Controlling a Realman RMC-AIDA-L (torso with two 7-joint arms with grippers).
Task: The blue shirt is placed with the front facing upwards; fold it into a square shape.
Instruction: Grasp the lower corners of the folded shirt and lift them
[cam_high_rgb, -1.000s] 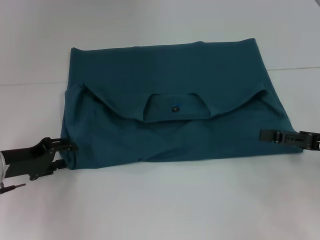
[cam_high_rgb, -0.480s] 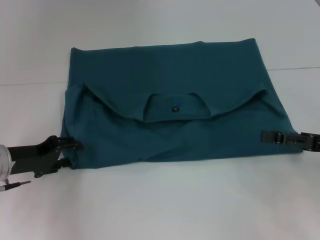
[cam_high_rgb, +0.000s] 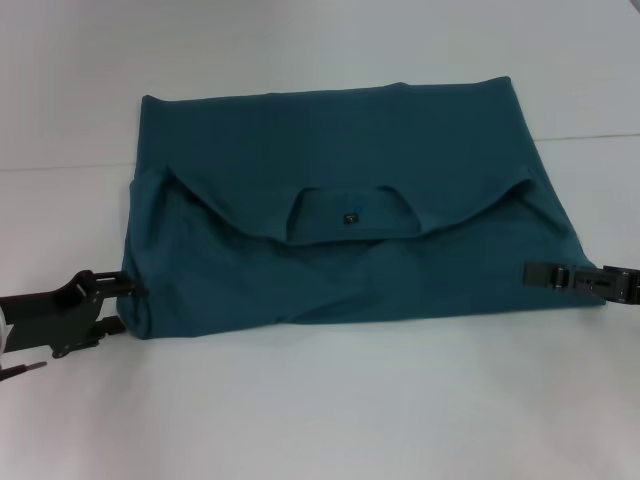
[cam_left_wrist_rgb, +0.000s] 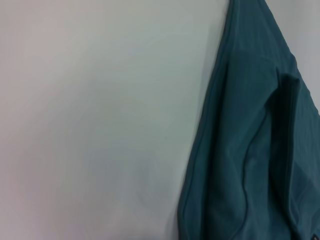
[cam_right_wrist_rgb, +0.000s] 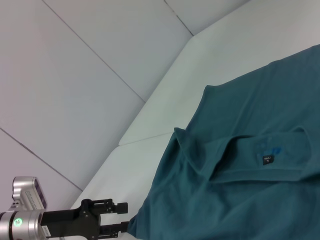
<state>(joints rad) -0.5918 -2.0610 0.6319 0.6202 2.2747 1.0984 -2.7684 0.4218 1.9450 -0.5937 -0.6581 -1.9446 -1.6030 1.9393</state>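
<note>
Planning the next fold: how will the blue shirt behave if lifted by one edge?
The blue shirt is probably floppy: its folded layers lie limp with soft creases, so a lifted edge would likely sag. It looks light, and the loose collar flap may slide or unfold.

The only writing I can find sits on the small dark label (cam_right_wrist_rgb: 266, 160) just inside the neckline of the blue shirt (cam_right_wrist_rgb: 250, 200): a line of tiny pale letters with a mark that looks like the letter "L". In my head view that label (cam_high_rgb: 350, 216) is too small to read.
</note>
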